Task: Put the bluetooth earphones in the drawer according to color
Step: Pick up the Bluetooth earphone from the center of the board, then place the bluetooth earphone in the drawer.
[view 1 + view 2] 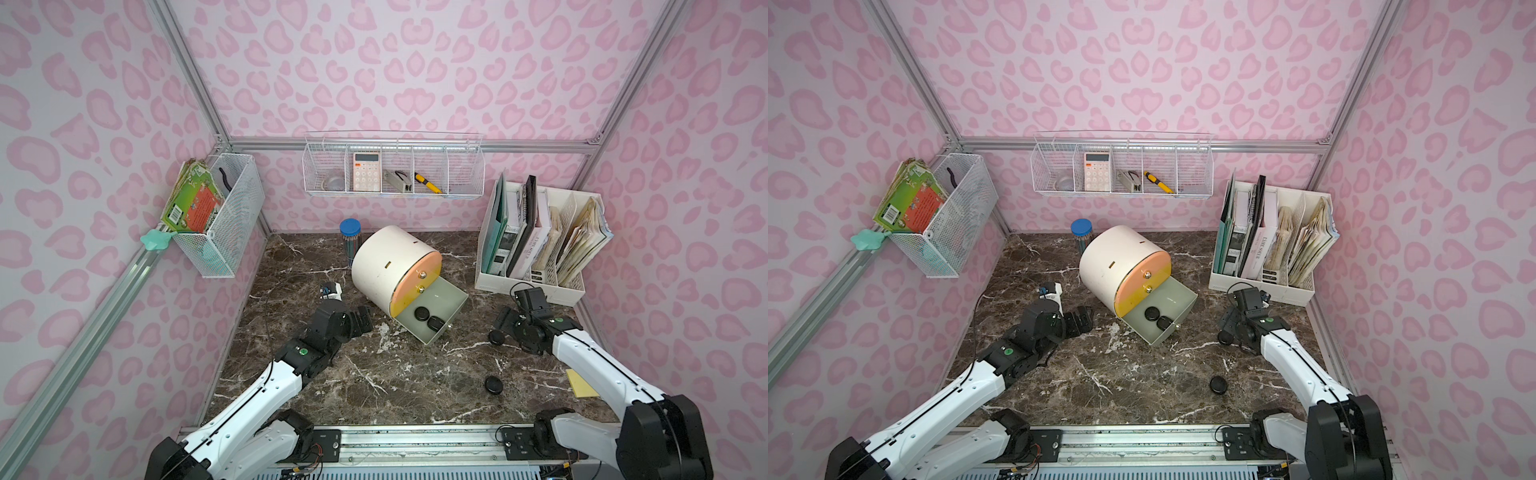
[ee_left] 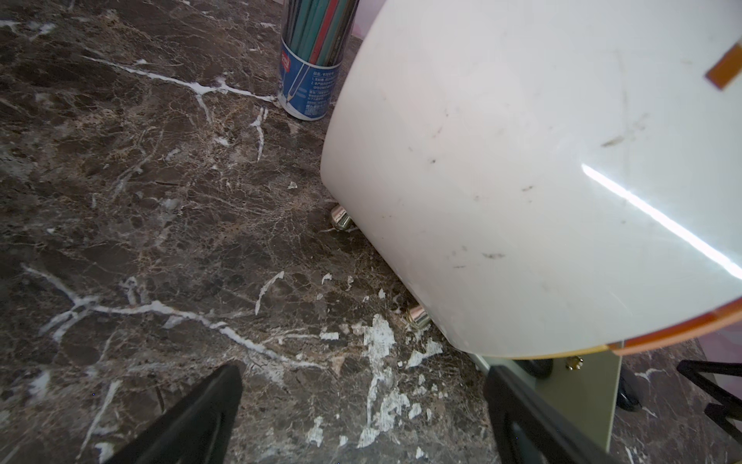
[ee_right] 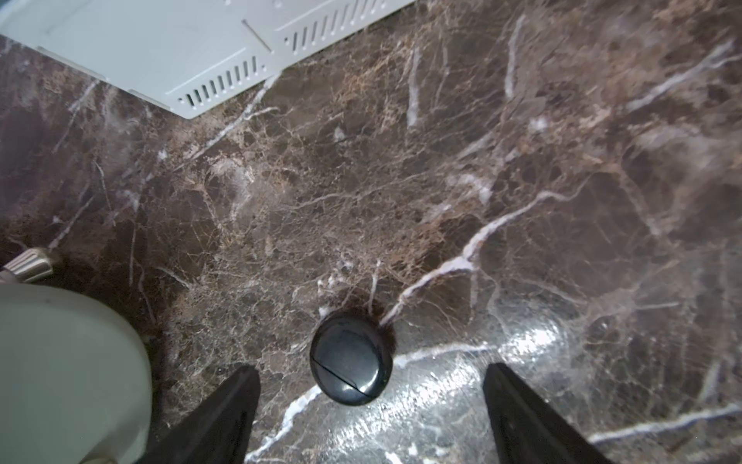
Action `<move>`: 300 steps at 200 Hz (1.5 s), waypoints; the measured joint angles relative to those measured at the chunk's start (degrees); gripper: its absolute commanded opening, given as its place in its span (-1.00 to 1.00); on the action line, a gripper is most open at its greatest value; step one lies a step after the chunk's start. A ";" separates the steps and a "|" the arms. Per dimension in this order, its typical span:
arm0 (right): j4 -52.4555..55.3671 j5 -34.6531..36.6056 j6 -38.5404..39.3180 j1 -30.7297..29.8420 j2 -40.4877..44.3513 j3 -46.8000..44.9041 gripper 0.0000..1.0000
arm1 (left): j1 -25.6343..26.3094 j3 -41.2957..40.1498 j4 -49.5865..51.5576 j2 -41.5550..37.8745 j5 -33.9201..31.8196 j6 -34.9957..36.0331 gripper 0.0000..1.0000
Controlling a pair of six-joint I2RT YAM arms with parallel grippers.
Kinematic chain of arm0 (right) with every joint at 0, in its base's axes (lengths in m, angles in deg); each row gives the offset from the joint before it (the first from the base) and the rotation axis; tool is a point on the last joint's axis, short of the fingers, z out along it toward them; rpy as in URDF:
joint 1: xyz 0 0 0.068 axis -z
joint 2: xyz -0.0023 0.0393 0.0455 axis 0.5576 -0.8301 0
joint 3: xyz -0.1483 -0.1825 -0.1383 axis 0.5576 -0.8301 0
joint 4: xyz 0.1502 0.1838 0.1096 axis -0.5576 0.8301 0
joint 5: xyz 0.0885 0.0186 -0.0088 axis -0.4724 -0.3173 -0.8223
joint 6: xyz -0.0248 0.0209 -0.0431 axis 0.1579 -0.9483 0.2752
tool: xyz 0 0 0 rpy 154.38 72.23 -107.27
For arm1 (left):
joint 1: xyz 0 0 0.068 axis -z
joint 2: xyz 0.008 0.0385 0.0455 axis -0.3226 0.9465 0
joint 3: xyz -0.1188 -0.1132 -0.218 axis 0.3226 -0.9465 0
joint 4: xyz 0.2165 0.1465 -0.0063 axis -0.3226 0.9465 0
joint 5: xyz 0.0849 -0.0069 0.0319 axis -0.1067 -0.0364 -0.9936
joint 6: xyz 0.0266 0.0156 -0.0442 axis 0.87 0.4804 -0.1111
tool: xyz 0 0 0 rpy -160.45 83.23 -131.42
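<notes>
Two black earphone cases lie side by side in the grey-green drawer. It's pulled out of the white cabinet toward the near right, in the middle of the marble tabletop. The peach drawer & yellow drawer above it are shut. A third black case sits on the tabletop right of the open drawer, also seen in both top views. It's just at the tips of the right gripper, w/ gaps on both sides; jaws spread wide, pinching nothing. A fourth black case lies alone, nearer than the third & apart from it. The left gripper is raised, just left of the cabinet, jaws spread wide & empty; its wrist view shows the cabinet's white side close by. A blue-lidded pencil tub stands just beside the cabinet's far left. A white file rack stands at the far right, behind the right gripper.
</notes>
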 measured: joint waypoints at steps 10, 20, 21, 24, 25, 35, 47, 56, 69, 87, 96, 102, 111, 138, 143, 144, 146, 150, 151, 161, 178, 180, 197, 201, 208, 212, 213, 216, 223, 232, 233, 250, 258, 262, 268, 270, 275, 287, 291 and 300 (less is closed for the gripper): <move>-0.13 -0.15 0.00 -0.02 -2.21 0.83 0.68 | 0.00 0.04 0.00 0.11 -0.04 0.00 0.98; -0.09 -0.26 0.04 0.00 -4.31 1.46 0.59 | 0.00 0.04 0.00 0.20 -0.04 0.00 0.98; -0.09 -0.26 0.04 0.00 -4.50 1.51 0.58 | 0.00 0.04 0.00 0.22 -0.04 0.00 0.98; -0.07 -0.28 0.09 0.00 -5.16 1.66 0.58 | 0.00 0.04 0.00 0.24 -0.04 0.00 0.98; 0.00 -0.42 0.15 0.00 -5.55 1.77 0.57 | 0.00 0.04 0.00 0.24 -0.04 0.00 0.98; 0.09 -1.05 0.13 -0.07 -7.50 2.25 0.54 | 0.00 0.04 0.00 0.26 -0.07 0.00 0.98; 0.28 -1.27 0.15 -0.39 -9.99 2.91 0.52 | 0.00 0.07 0.00 0.26 -0.09 0.00 0.99; 0.31 -1.68 0.15 -0.83 -11.54 3.17 0.51 | 0.00 0.07 0.00 0.26 -0.09 0.00 0.98; 0.44 -1.88 0.15 -1.42 -13.11 3.39 0.47 | 0.00 0.07 0.00 0.26 -0.11 0.00 0.98; 0.42 -2.03 0.09 -2.12 -14.99 3.61 0.27 | 0.00 0.07 0.00 0.24 -0.13 0.00 0.98; 0.50 -1.99 -0.26 -2.45 -15.78 3.63 0.22 | 0.00 0.07 0.00 0.24 -0.17 0.00 0.98; 0.59 -1.88 -0.61 -2.60 -16.24 3.65 0.21 | 0.00 0.07 0.00 0.24 -0.22 0.00 0.98; 0.70 -1.22 -1.27 -2.91 -16.76 3.76 0.20 | 0.00 0.09 0.00 0.24 -0.24 0.02 0.98; 0.98 0.22 -2.40 -3.61 -17.35 3.98 0.06 | 0.04 0.13 0.00 0.24 -0.24 0.02 0.98; 1.03 0.24 -2.67 -3.61 -17.40 4.00 0.04 | 0.04 0.13 0.00 0.24 -0.24 0.02 0.98; 1.03 0.26 -2.71 -3.61 -17.40 4.00 0.03 | 0.04 0.13 0.00 0.24 -0.24 0.02 0.98; 1.03 0.26 -2.84 -3.61 -17.40 4.02 0.02 | 0.04 0.13 0.00 0.24 -0.24 0.02 0.98; 1.07 0.24 -2.91 -3.63 -17.42 4.11 0.00 | 0.04 0.13 0.00 0.24 -0.24 0.02 0.99; 1.07 0.24 -2.91 -3.63 -17.42 4.11 0.00 | 0.04 0.13 0.00 0.24 -0.24 0.02 0.99; 1.25 0.24 -3.04 -3.80 -17.49 4.33 -0.03 | 0.04 0.13 0.00 0.24 -0.24 0.02 0.99; 1.68 -0.07 -3.13 -4.15 -17.53 4.81 -0.06 | 0.07 0.13 0.00 0.22 -0.24 0.04 0.98; 1.73 -0.13 -3.19 -4.22 -17.53 4.87 -0.07 | 0.07 0.13 0.00 0.22 -0.24 0.04 0.99; 2.23 -1.44 -3.21 -5.46 -17.25 6.05 -0.09 | 0.11 0.13 0.00 0.13 -0.24 0.13 0.99; 2.40 -1.49 -3.21 -5.88 -17.07 6.62 -0.10 | 0.11 0.13 0.00 0.11 -0.24 0.20 0.98; 2.47 -1.51 -3.17 -6.58 -16.79 7.54 -0.10 | 0.11 0.13 0.02 0.09 -0.24 0.20 0.98; 2.60 -1.51 -3.13 -7.04 -16.63 8.13 -0.11 | 0.11 0.13 0.02 0.09 -0.24 0.20 0.99; 2.62 -1.49 -3.10 -7.15 -16.61 8.31 -0.11 | 0.11 0.13 0.02 0.09 -0.24 0.22 0.98; 2.60 -1.53 -2.97 -7.56 -16.48 8.90 -0.11 | 0.11 0.13 0.02 0.07 -0.24 0.22 0.99; 2.67 -1.73 -2.95 -8.33 -16.26 10.03 -0.11 | 0.11 0.13 0.00 0.07 -0.24 0.24 0.98; 3.13 -1.88 -2.80 -9.38 -16.02 11.72 -0.11 | 0.11 0.13 0.02 0.07 -0.24 0.37 0.98; 3.23 -1.88 -2.80 -9.46 -16.02 11.91 -0.11 | 0.11 0.13 0.02 0.07 -0.24 0.42 0.98; 4.44 -1.84 -2.78 -11.32 -15.91 15.56 -0.13 | 0.11 0.15 0.02 0.00 -0.24 0.66 0.99; 4.83 -1.86 -2.64 -12.07 -15.91 17.03 -0.13 | 0.11 0.15 0.02 -0.04 -0.24 0.66 0.99; 4.96 -1.84 -2.38 -12.55 -15.91 17.92 -0.13 | 0.11 0.15 0.02 -0.09 -0.24 0.66 0.99; 5.09 -1.86 -2.05 -13.18 -15.89 18.93 -0.13 | 0.11 0.15 0.02 -0.09 -0.26 0.66 0.98; 5.11 -1.86 -1.90 -13.44 -15.87 19.26 -0.13 | 0.11 0.15 0.02 -0.11 -0.26 0.66 0.98; 5.11 -1.75 -1.51 -14.03 -15.82 20.17 -0.13 | 0.11 0.15 0.02 -0.15 -0.26 0.66 0.99; 5.07 -1.60 -0.90 -15.56 -15.80 21.94 -0.12 | 0.11 0.15 0.02 -0.31 -0.26 0.66 0.98; 4.98 -1.77 -0.66 -16.04 -15.80 22.45 -0.12 | 0.11 0.15 0.04 -0.37 -0.26 0.66 0.98; 4.61 -2.03 0.07 -17.03 -15.82 23.52 -0.12 | 0.11 0.15 0.04 -0.50 -0.26 0.66 0.98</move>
